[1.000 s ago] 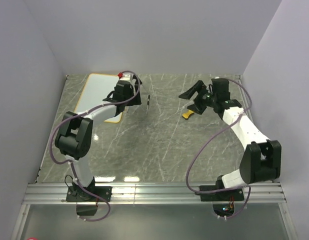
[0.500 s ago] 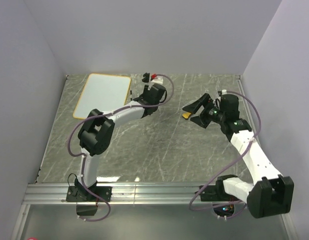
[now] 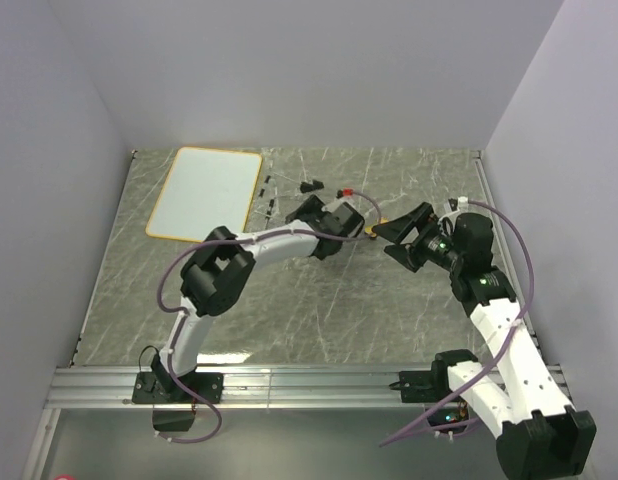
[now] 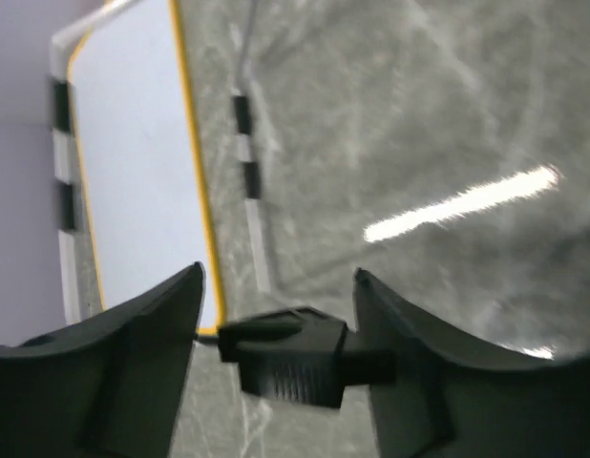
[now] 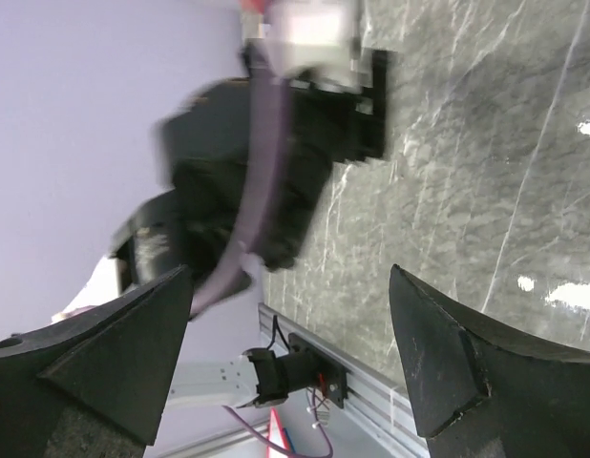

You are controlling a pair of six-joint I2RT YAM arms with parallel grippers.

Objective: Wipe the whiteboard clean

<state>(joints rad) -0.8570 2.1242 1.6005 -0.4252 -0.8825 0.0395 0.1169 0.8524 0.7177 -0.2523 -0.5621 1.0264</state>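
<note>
Room is tight where the work is now. The small yellow eraser (image 3: pixel 376 228) lies on the tabletop (image 3: pixel 319 310) at about 2 o'clock from its middle. Only the right hand (image 5: pixel 290 275) points at it, from 3 o'clock; the left hand points away, towards the wire stand and the whiteboard. Both are spread wide, and I see nothing held in either. In the right wrist view the left arm's wrist fills the space just ahead.

I judge that the step is to handle the wire stand. It should go best if only one hand closes on it while the other draws aside, so that the fingers do not knock together. From above the eraser is half hidden, so I cannot tell how it is turned.

The whiteboard (image 3: pixel 204 193) lies flat at 10 o'clock, near the far left corner and well apart from the eraser. Its face looks plain white, with no marks that I can make out. The thin wire stand (image 3: pixel 268 192) lies just beside its right edge. A later carry of the eraser should therefore pass on the 6 o'clock side, where the tabletop is open.
</note>
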